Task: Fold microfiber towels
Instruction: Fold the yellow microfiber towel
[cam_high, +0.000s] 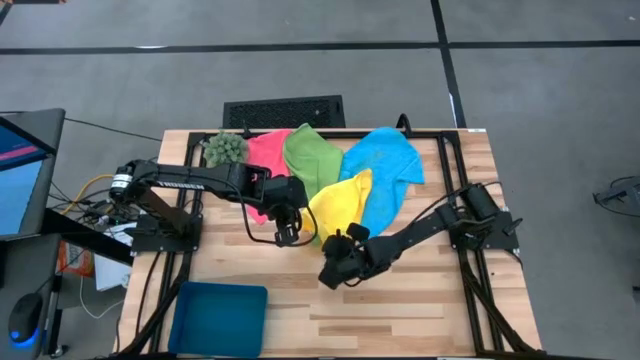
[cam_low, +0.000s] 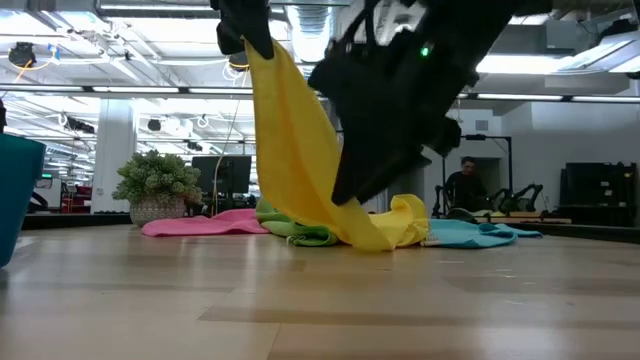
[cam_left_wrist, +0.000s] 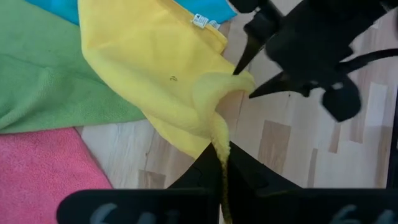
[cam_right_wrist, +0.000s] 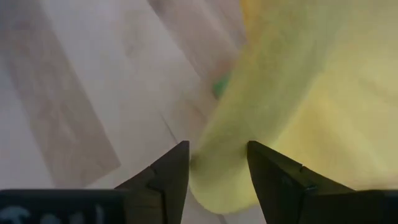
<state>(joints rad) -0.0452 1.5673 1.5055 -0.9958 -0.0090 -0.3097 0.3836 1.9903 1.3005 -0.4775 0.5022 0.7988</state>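
The yellow towel (cam_high: 345, 200) is lifted at one end by my left gripper (cam_high: 288, 232), which is shut on it, and slopes down to the table. Its lower part (cam_low: 385, 232) lies bunched on the wood and against the green towel (cam_high: 305, 155). My right gripper (cam_right_wrist: 217, 155) is open low over the table, its fingers on either side of a raised yellow fold (cam_left_wrist: 227, 84). The pink towel (cam_high: 262, 155) and the blue towel (cam_high: 388, 165) lie spread at the far side. My left gripper pinches a gathered corner of the yellow towel (cam_left_wrist: 219, 152) between its two fingers, slanting down from above. The cloth narrows to a bunched strand at the fingers and hangs below them (cam_low: 290, 130), its lower end resting on the table. My right gripper has the yellow fold (cam_right_wrist: 217, 180) between its open fingers; whether they touch it I cannot tell.
A spiky green plant (cam_high: 225, 148) stands at the far left corner beside the pink towel. A dark teal tray (cam_high: 218, 315) sits at the near left edge. Bare wood (cam_high: 400, 310) stretches across the near right of the table.
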